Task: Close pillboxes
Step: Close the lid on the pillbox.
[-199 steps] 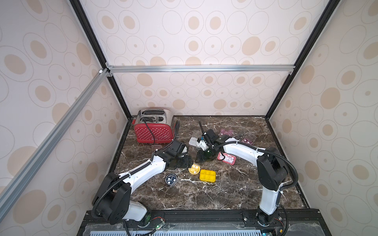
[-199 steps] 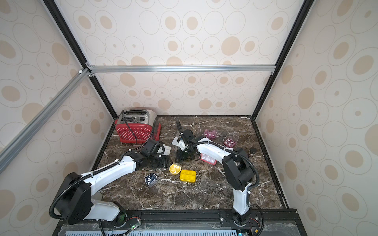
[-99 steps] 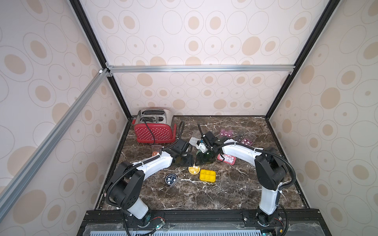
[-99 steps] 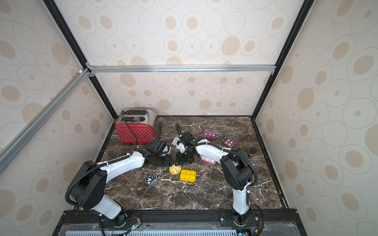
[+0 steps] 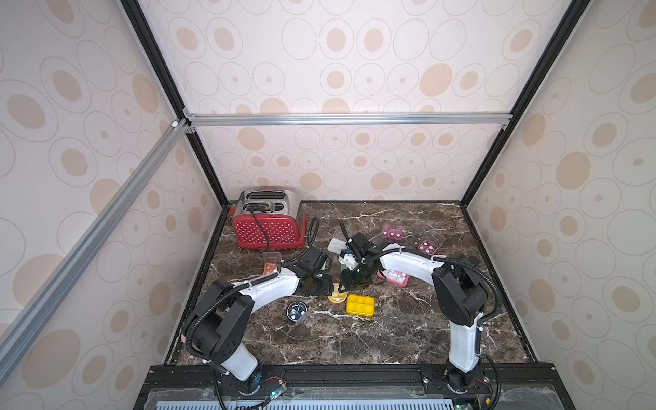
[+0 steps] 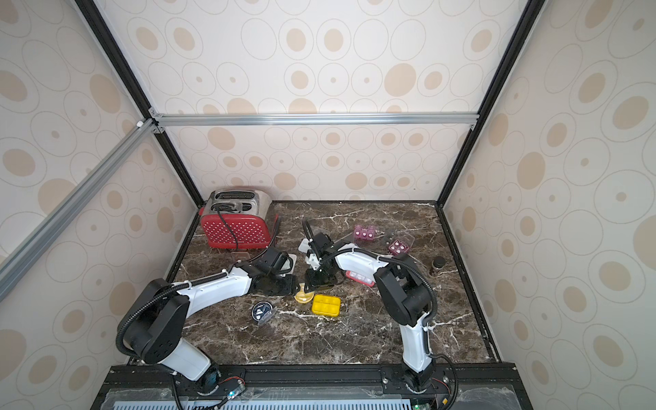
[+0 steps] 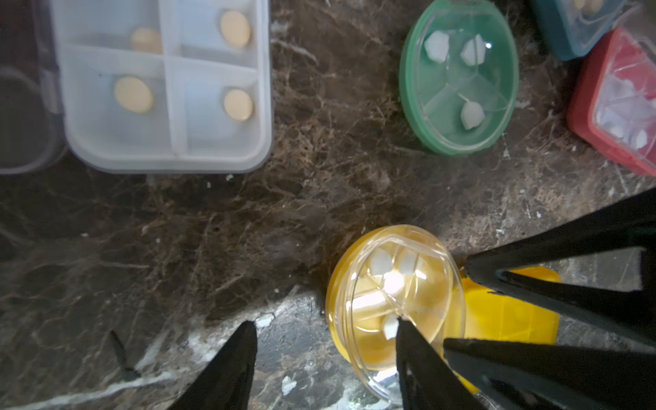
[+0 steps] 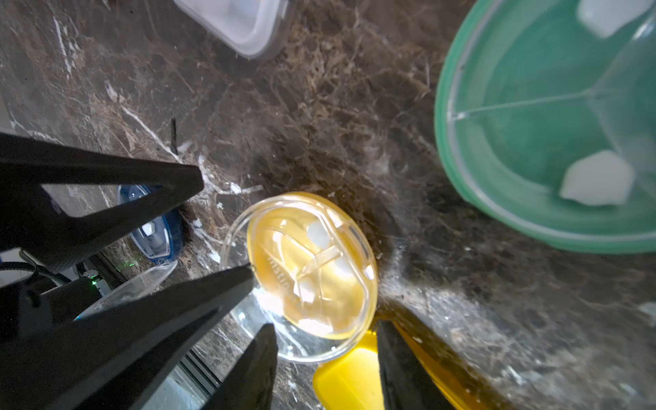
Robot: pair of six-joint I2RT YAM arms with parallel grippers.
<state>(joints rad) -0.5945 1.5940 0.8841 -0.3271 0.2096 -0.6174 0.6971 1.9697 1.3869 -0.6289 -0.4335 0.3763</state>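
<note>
Both grippers meet at a round yellow pillbox (image 5: 336,297) (image 7: 390,294) near the table's middle. Its clear lid (image 8: 305,269) lies over the base, slightly askew. My left gripper (image 7: 323,321) is open, with one fingertip (image 7: 404,330) resting on the lid and the other over bare marble. My right gripper (image 8: 323,324) is open too. Its tips stand either side of the box's rim, above a closed yellow rectangular pillbox (image 5: 359,304) (image 8: 340,383). A round green pillbox (image 7: 458,78) (image 8: 532,124) lies close by, its lid down. The white pillbox (image 7: 167,81) stands open, with tablets showing.
A red dotted toaster (image 5: 269,223) stands at the back left. A round blue pillbox (image 5: 296,312) lies in front of my left arm. Red (image 5: 394,277), maroon (image 5: 393,232) (image 5: 427,245) and orange (image 5: 270,268) pillboxes lie around. A small jar (image 6: 437,264) stands at the right.
My left gripper has moved in towards the round yellow pillbox and its jaws have narrowed. The right gripper has moved slightly towards it too.
</note>
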